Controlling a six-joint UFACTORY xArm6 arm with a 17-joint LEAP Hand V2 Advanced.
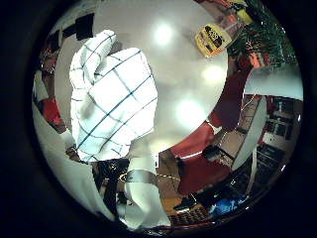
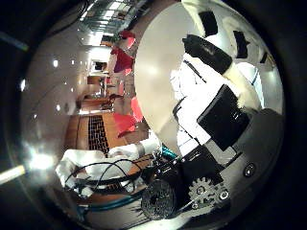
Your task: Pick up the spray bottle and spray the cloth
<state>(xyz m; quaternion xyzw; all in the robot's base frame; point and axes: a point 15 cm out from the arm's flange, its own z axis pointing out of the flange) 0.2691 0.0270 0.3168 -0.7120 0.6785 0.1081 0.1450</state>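
- A white cloth point(image 1: 111, 99) with thin dark check lines lies crumpled on the round white desk point(image 1: 183, 64), in the little finger side palm view; one end is bunched into a narrow fold and the rest spreads wider.
- The cloth fills a large part of that view, so it lies close under the palm.
- A yellow bottle point(image 1: 212, 39) with a dark label lies on the desk near its edge, well apart from the cloth; whether it is the spray bottle cannot be told.
- Bright ceiling lights glare off the bare desk top between cloth and bottle.
- Beyond the desk edge stand red chairs point(image 1: 198, 153) on a brown floor; a second white desk point(image 1: 277, 82) shows further off.
- The white support point(image 1: 141, 193) with a dark band below the desk edge cannot be made out clearly.
- In the thumb side palm view the hand point(image 2: 211, 110) fills the side nearest the desk: white and black finger parts reach out over the desk, and a small gear point(image 2: 201, 189) sits at the base.
- The fingers point(image 2: 206, 52) that show look extended and hold nothing; no object lies between them, so the hand reads as open.
- The same view shows red chairs and a dark floor mat point(image 2: 98, 132) further off in the room.
- The cloth shows only partly behind the fingers in the thumb side palm view.
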